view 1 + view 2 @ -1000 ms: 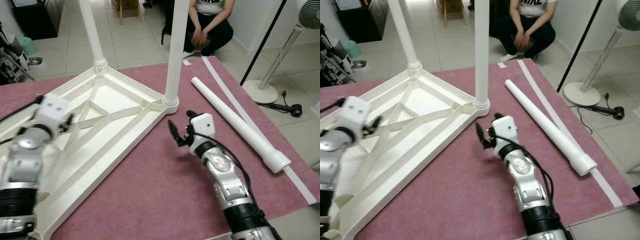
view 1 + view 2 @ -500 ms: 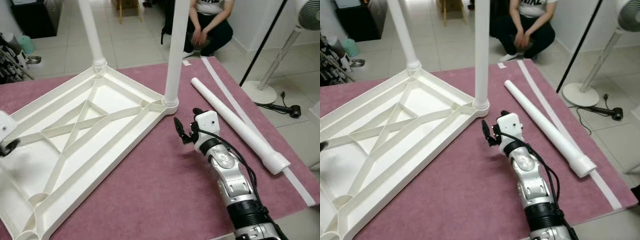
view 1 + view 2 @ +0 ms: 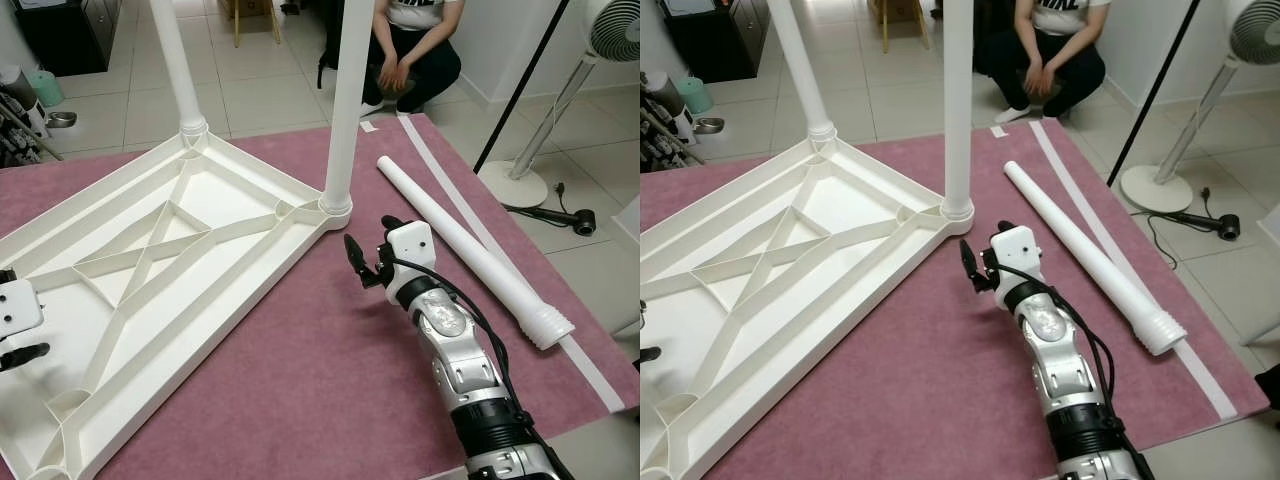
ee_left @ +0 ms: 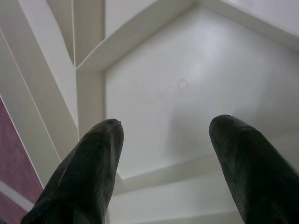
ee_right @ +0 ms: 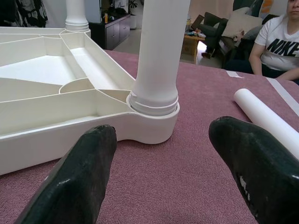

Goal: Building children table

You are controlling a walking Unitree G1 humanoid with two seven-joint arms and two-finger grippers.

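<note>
Right gripper (image 5: 161, 172) jaws spread, screwed-in table leg (image 5: 159, 51) just ahead between them. Left gripper (image 4: 166, 163) jaws spread over upturned tabletop (image 4: 187, 84).

Lighting is bright, even and diffuse across both eye views; shadows on the pink mat (image 3: 300, 380) are faint. Head views are sharp, with mild glare on the floor tiles (image 3: 260, 95) at the top. In both wrist views the near black fingers (image 5: 88, 168) are blurred, while the background stays sharper.
</note>
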